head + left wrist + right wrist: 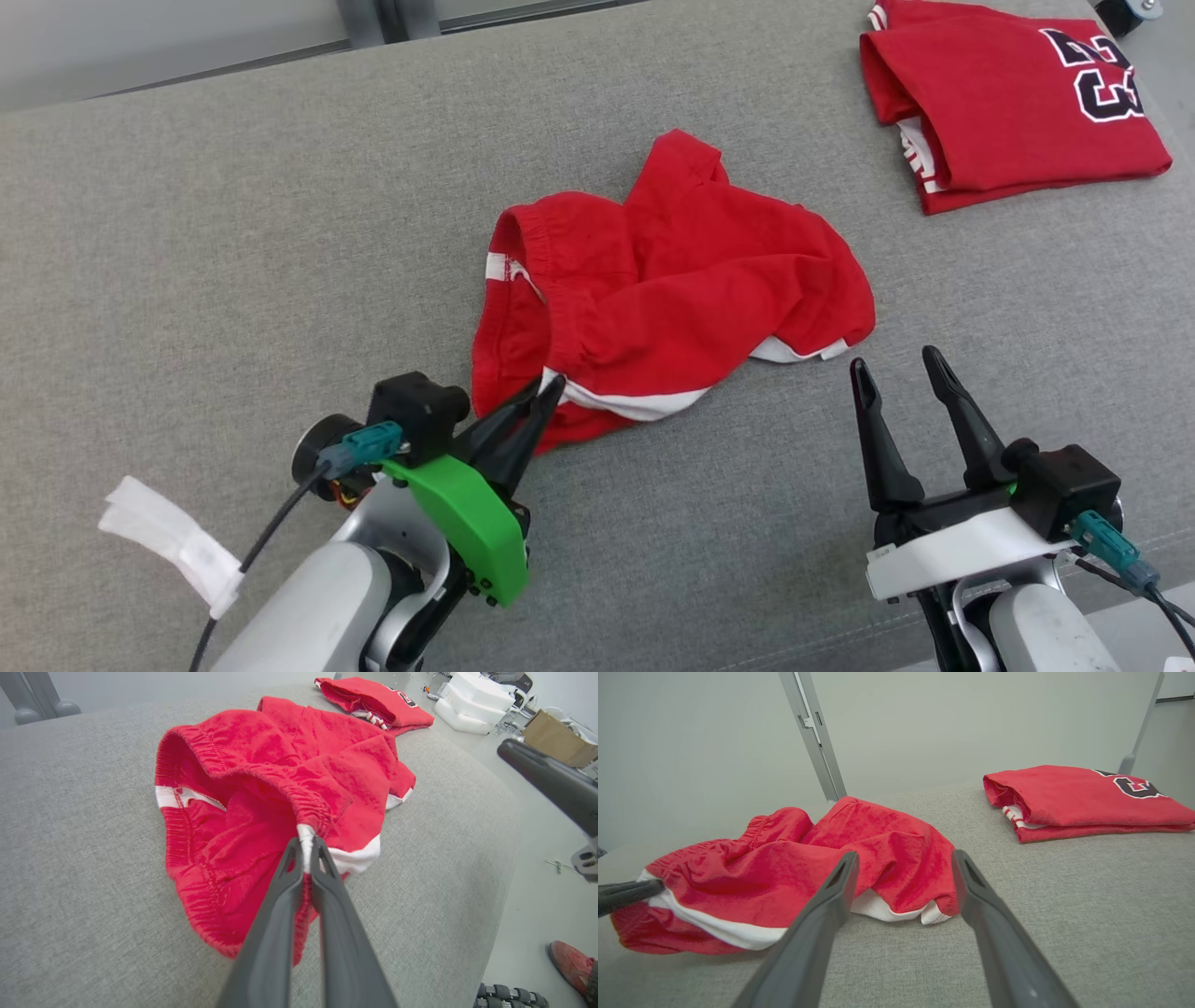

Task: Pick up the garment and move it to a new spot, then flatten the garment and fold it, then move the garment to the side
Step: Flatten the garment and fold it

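A crumpled pair of red shorts [672,289] with white trim lies in the middle of the grey cushioned surface [187,280]. My left gripper [549,387] is shut on the shorts' waistband edge at their near left corner; in the left wrist view the white-and-red hem [306,840] is pinched between the fingertips. My right gripper [896,366] stands open just in front of the shorts' near right edge, with nothing between its fingers. In the right wrist view the shorts [822,868] lie just beyond the open fingertips [847,863].
A folded red jersey [1008,98] with black-and-white lettering lies at the far right of the surface. A white tag [177,546] hangs off the left arm's cable. The surface's right edge drops to the floor, where a person's red shoe [572,963] shows.
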{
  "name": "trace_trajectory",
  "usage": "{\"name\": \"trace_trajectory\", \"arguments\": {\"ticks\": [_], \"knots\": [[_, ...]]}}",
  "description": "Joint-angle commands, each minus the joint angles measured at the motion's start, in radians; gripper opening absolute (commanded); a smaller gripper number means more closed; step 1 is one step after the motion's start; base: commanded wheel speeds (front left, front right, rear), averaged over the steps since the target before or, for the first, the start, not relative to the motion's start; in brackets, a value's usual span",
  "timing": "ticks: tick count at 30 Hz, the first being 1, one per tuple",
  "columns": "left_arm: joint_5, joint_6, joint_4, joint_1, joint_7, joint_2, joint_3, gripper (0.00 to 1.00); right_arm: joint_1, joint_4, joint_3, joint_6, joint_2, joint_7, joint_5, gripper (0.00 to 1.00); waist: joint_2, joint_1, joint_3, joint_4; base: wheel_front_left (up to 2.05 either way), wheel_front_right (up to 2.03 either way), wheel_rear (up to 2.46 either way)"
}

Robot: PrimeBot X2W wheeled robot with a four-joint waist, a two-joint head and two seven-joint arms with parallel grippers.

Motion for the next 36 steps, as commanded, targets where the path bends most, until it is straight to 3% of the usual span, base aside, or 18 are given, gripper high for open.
{"name": "trace_trajectory", "arguments": {"ticks": [1,8,15,24,26,27,30,31,36], "knots": [[-0.023,0.004,-0.014,0.014,-0.016,0.002,0.018,0.00,0.004,0.007,0.000,-0.002,-0.001,0.000,0.013,1.00,0.0000,0.0000,-0.001,0.003,0.00,0.00,0.00],[-0.088,0.013,-0.064,0.049,-0.103,0.021,0.114,0.00,0.004,0.104,0.006,-0.002,-0.014,0.000,0.080,1.00,0.0000,0.0000,-0.005,0.027,0.00,0.00,0.00],[-0.101,0.026,-0.068,0.055,-0.138,0.032,0.150,0.00,-0.069,0.233,-0.002,-0.002,-0.032,0.000,0.182,1.00,0.0000,0.0000,0.008,0.048,0.00,0.00,0.00],[-0.091,0.025,-0.053,0.018,-0.156,0.032,0.156,0.00,-0.183,0.392,0.124,-0.002,-0.125,0.001,0.156,1.00,0.0000,0.0000,0.032,0.073,0.00,0.00,0.00],[-0.092,0.022,-0.048,0.016,-0.158,0.029,0.152,0.00,-0.192,0.402,0.142,-0.002,-0.134,0.001,0.156,0.72,0.0000,0.0000,0.034,0.078,0.00,0.00,0.00],[-0.091,0.021,-0.045,0.015,-0.161,0.028,0.151,0.00,-0.194,0.404,0.147,-0.002,-0.135,0.001,0.159,0.41,0.0000,0.0000,0.034,0.080,0.00,0.00,0.00],[-0.094,0.019,-0.038,0.014,-0.166,0.025,0.150,0.00,-0.195,0.408,0.163,-0.002,-0.144,0.001,0.158,0.08,0.0000,0.0000,0.034,0.083,0.00,0.00,0.00],[-0.095,0.018,-0.034,0.013,-0.170,0.024,0.149,0.00,-0.196,0.409,0.169,-0.002,-0.147,0.001,0.158,0.00,0.0000,0.0000,0.034,0.084,0.00,0.00,0.00],[-0.101,0.014,-0.019,0.011,-0.181,0.028,0.151,0.00,-0.204,0.413,0.199,-0.002,-0.160,0.001,0.165,0.00,0.0000,0.0000,0.028,0.083,0.00,0.00,0.00]]}}
